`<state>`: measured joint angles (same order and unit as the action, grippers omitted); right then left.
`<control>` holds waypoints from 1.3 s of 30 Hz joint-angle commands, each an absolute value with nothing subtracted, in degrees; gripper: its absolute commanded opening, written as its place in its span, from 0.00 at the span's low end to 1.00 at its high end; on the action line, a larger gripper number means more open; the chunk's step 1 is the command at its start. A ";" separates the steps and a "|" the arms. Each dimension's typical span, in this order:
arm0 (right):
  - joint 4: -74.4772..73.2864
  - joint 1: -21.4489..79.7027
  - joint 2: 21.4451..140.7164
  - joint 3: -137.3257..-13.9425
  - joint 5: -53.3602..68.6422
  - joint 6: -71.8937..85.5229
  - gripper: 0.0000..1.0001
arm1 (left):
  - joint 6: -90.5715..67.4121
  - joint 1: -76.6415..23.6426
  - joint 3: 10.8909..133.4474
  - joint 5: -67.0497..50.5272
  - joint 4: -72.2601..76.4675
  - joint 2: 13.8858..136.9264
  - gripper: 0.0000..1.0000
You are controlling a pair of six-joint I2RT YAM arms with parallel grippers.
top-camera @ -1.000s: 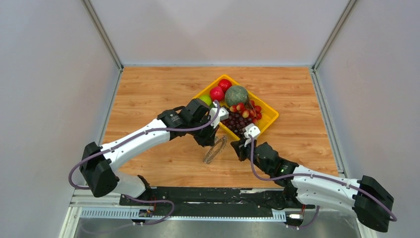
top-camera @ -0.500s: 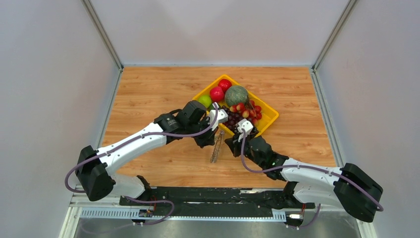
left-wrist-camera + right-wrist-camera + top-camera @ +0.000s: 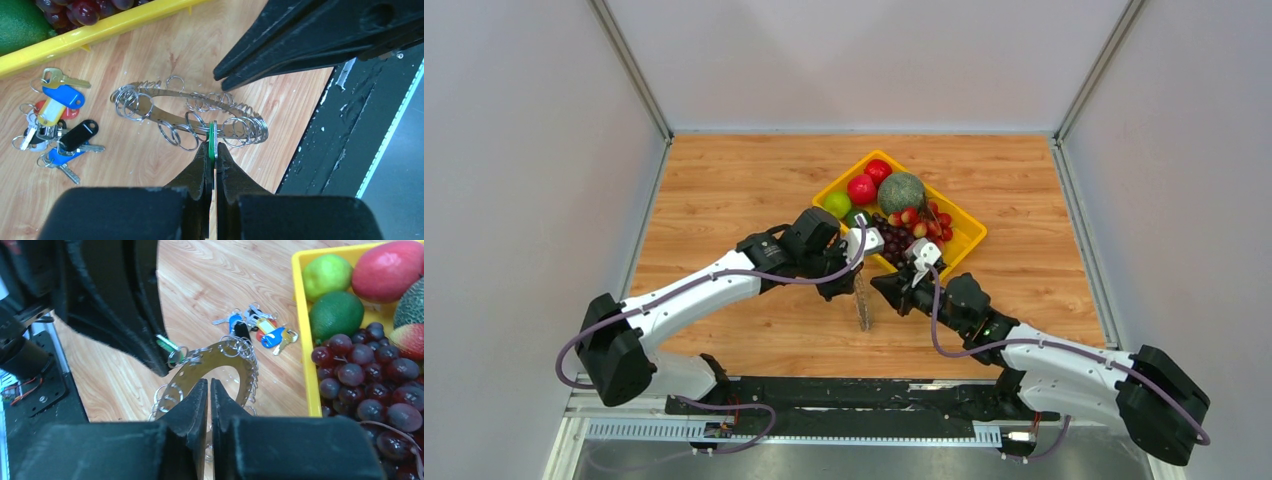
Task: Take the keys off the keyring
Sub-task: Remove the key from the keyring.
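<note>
Left gripper [image 3: 211, 146] clamps green tag [image 3: 212, 131], keyring [image 3: 162, 117] hanging mid-frame. Right gripper [image 3: 208, 383] closed beside keyring [image 3: 245, 131]; next: open, grip 1 key.

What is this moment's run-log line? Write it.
left end effector: shut on green tag | right end effector: shut beside keyring | keys: most on table

The white-and-black left arm reaches forward and inward. Its black two-finger left gripper [image 3: 855, 284] [image 3: 212, 150] is tipped downward, jaws pinched on a small green tag [image 3: 212, 134]. The matching right arm stretches in low from the right, and its right gripper [image 3: 877, 284] [image 3: 208, 386] is closed, tips near the left one's.
</note>
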<state>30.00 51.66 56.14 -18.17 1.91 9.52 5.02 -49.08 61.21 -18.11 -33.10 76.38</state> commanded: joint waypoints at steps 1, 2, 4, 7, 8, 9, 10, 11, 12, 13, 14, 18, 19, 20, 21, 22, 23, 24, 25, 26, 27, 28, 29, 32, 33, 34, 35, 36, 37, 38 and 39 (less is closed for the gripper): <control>35.97 51.49 54.63 -15.44 7.25 7.06 0.13 | 8.04 -48.75 60.67 -17.98 -31.30 73.54 0.00; 37.18 51.48 54.45 -14.25 6.86 6.76 0.18 | 8.06 -48.73 60.70 -17.91 -31.38 73.47 0.00; 41.58 51.47 53.96 -11.38 5.61 6.55 0.25 | 7.83 -48.76 60.70 -17.12 -31.53 73.00 0.00; 45.46 51.45 52.90 -8.61 3.89 5.76 0.30 | 7.47 -48.75 60.62 -15.52 -31.65 72.38 0.00; 45.34 51.45 52.35 -8.45 3.72 5.27 0.30 | 7.43 -48.77 60.41 -15.15 -31.65 71.97 0.00; 45.01 51.46 51.97 -8.36 3.30 4.71 0.30 | 7.57 -48.78 60.10 -15.13 -31.40 71.80 0.00; 45.02 51.48 51.54 -8.14 2.98 4.14 0.30 | 7.70 -48.73 60.02 -15.28 -31.26 71.56 0.00; 45.33 51.46 51.04 -7.72 2.95 3.46 0.29 | 7.83 -48.72 60.03 -15.33 -31.04 71.47 0.00; 45.81 51.43 50.38 -7.35 3.51 2.62 0.29 | 7.92 -48.75 60.03 -15.59 -30.99 71.28 0.00; 46.16 51.49 49.68 -7.11 3.90 2.03 0.28 | 8.00 -48.77 59.96 -15.66 -30.84 71.19 0.00; 46.05 51.45 48.85 -7.15 4.09 1.62 0.28 | 8.04 -48.78 59.95 -15.93 -30.78 71.19 0.00; 43.32 51.44 45.31 -8.64 5.03 0.31 0.29 | 8.55 -48.70 60.20 -16.06 -30.76 71.06 0.00; 42.97 51.49 44.74 -9.00 5.68 0.32 0.30 | 8.67 -48.47 60.16 -16.16 -30.72 71.08 0.00; 42.86 51.50 44.54 -9.31 6.46 -1.61 0.31 | 8.74 -48.36 60.14 -16.61 -30.64 71.03 0.00; 42.81 51.50 44.77 -9.78 6.87 -2.34 0.31 | 8.72 -48.13 60.23 -16.83 -30.57 71.02 0.00; 42.73 51.44 45.19 -10.29 7.21 -3.28 0.31 | 8.77 -48.01 60.23 -17.43 -30.54 71.02 0.00; 42.83 51.50 45.97 -10.74 7.61 -3.87 0.31 | 8.82 -47.77 60.26 -17.68 -30.52 71.02 0.00; 43.06 51.50 46.98 -11.13 7.96 -4.88 0.31 | 8.89 -47.66 60.22 -18.09 -30.44 71.02 0.00; 43.70 51.44 48.27 -11.39 8.49 -5.68 0.31 | 8.93 -47.60 60.17 -18.36 -30.38 71.08 0.00; 45.31 51.43 49.94 -11.31 9.11 -6.50 0.31 | 9.02 -47.52 60.17 -18.50 -30.29 71.09 0.00; 47.05 51.42 51.28 -10.95 9.49 -7.00 0.31 | 8.99 -47.45 60.15 -18.64 -30.26 71.17 0.00; 49.04 51.46 52.63 -10.63 9.71 -7.32 0.31 | 9.04 -47.35 60.12 -18.86 -30.18 71.22 0.00; 50.65 51.40 53.78 -10.36 10.01 -7.64 0.31 | 9.05 -47.32 60.12 -19.28 -30.16 71.24 0.00; 52.12 51.47 57.30 -11.83 10.64 -7.74 0.31 | 9.15 -47.05 60.10 -19.90 -29.98 71.31 0.00; 52.16 51.49 58.39 -12.32 11.04 -7.59 0.31 | 9.15 -47.04 60.06 -19.98 -29.97 71.35 0.00; 52.41 51.45 59.31 -13.08 11.40 -7.44 0.31 | 9.10 -46.96 60.06 -20.01 -29.93 71.36 0.00; 52.98 51.43 60.25 -13.48 11.54 -7.06 0.31 | 9.03 -46.95 60.04 -20.10 -29.89 71.37 0.00; 53.59 51.49 61.07 -13.79 11.86 -6.85 0.31 | 8.98 -46.94 60.03 -20.20 -29.89 71.37 0.00; 54.26 51.44 61.81 -14.17 12.08 -6.72 0.31 | 8.93 -46.94 59.99 -20.28 -29.88 71.37 0.00; 54.76 51.47 62.71 -14.61 12.19 -6.62 0.30 | 8.96 -46.91 60.04 -20.29 -29.88 71.37 0.00; 54.97 51.47 63.66 -15.23 12.14 -6.52 0.29 | 8.92 -46.88 59.99 -20.26 -29.82 71.32 0.00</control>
<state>48.86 51.66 61.36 -11.66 10.20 -6.35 7.86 -47.31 59.72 -18.24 -33.01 73.14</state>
